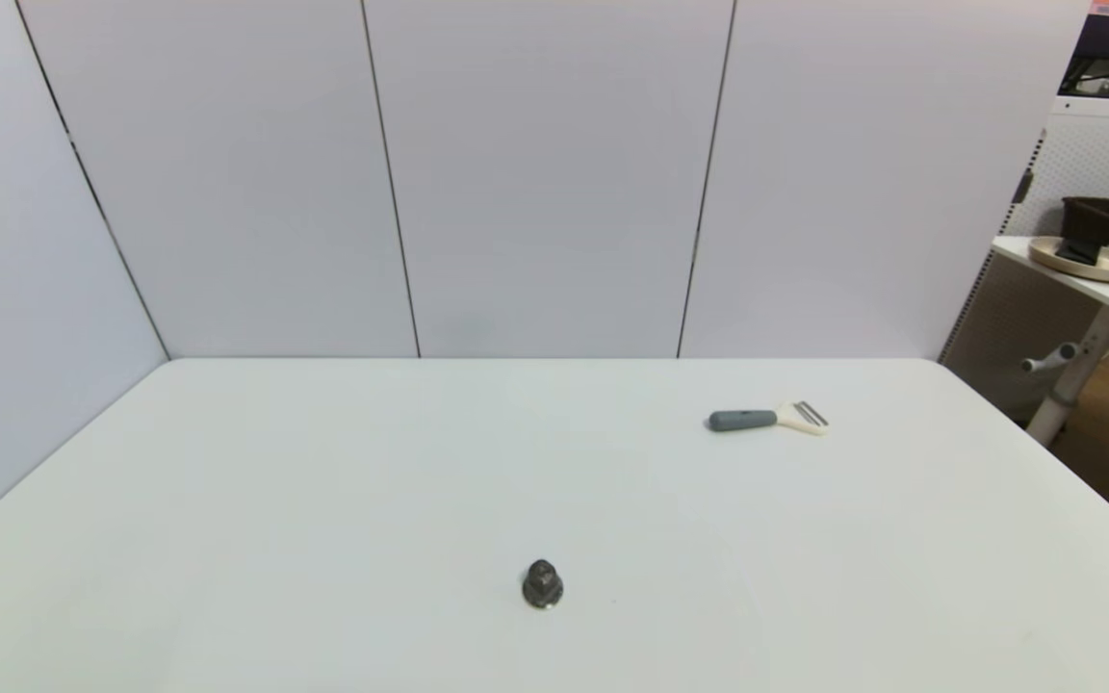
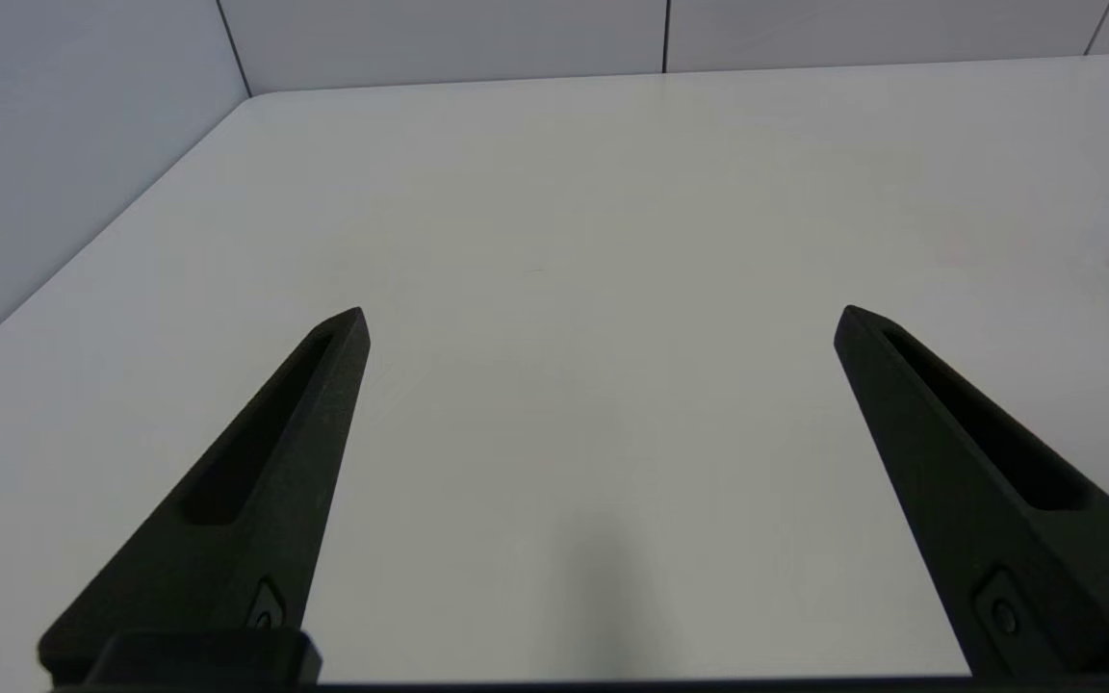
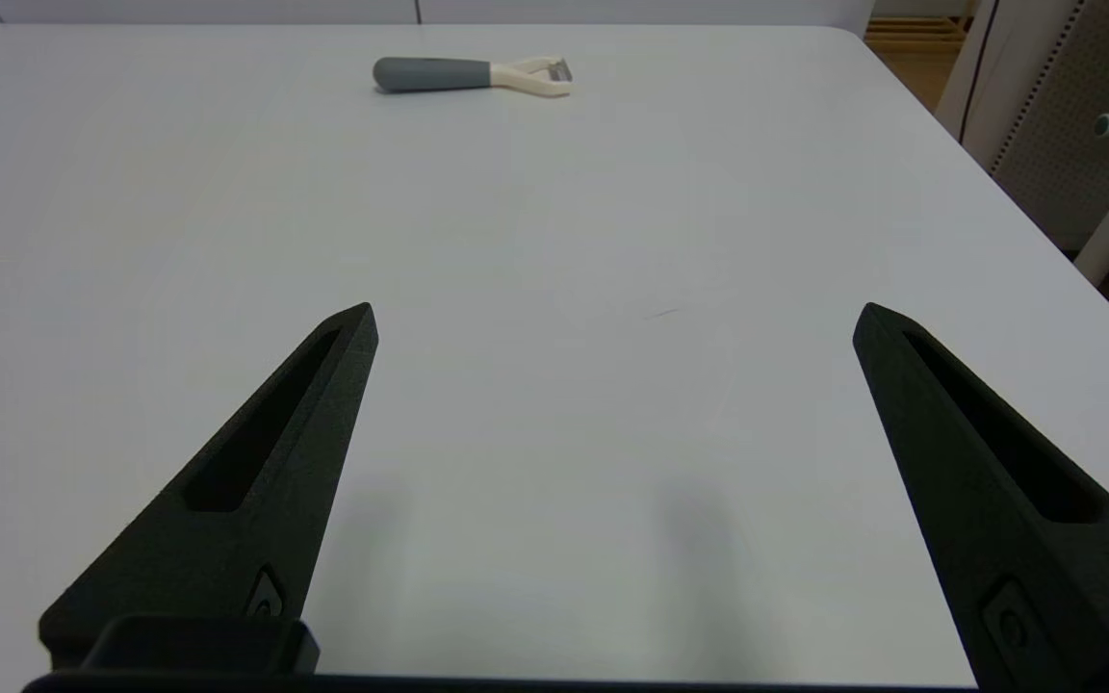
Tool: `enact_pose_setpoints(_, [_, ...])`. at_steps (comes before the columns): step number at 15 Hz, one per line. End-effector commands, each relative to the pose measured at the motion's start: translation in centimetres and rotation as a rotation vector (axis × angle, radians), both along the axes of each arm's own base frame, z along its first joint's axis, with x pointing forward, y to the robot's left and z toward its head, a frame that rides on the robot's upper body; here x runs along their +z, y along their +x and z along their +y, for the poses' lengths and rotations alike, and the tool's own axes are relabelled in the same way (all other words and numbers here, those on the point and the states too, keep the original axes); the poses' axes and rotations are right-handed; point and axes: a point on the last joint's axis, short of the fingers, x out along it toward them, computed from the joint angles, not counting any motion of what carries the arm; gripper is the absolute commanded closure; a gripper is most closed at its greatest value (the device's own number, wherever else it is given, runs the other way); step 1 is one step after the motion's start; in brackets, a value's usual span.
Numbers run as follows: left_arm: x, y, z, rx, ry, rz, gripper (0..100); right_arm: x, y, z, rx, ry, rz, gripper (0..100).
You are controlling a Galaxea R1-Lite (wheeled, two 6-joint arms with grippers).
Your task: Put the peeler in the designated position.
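Black fingers (image 3: 323,414) wide apart, empty.

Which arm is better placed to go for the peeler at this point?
Right, probably. The peeler lies on the table's right half and shows ahead of the open right gripper. The left gripper, also open, faces bare table, with only the nut at its view's edge.

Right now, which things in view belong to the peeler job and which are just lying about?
For the job:
peeler, lying far right on the table
nut, marking the spot
right gripper, open, facing the peeler

Just about:
left gripper, open, idle
side table with tray, off right
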Motion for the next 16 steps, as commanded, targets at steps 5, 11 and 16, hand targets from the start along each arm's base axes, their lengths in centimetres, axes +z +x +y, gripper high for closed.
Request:
enact_pose_setpoints(5, [0.0, 0.0, 0.0, -0.001, 0.0, 0.001, 0, 0.0, 0.0, 0.0, 0.0, 0.001, 0.001, 0])
enact_pose_setpoints(11, [0.0, 0.0, 0.0, -0.001, 0.0, 0.001, 0, -0.1, -0.1, 0.0, -0.006, -0.006, 0.021, 0])
enact_pose_setpoints(16, [0.0, 0.0, 0.0, -0.001, 0.0, 0.001, 0, 7.7, 0.4, 0.0, 0.013, 0.001, 0.265, 0])
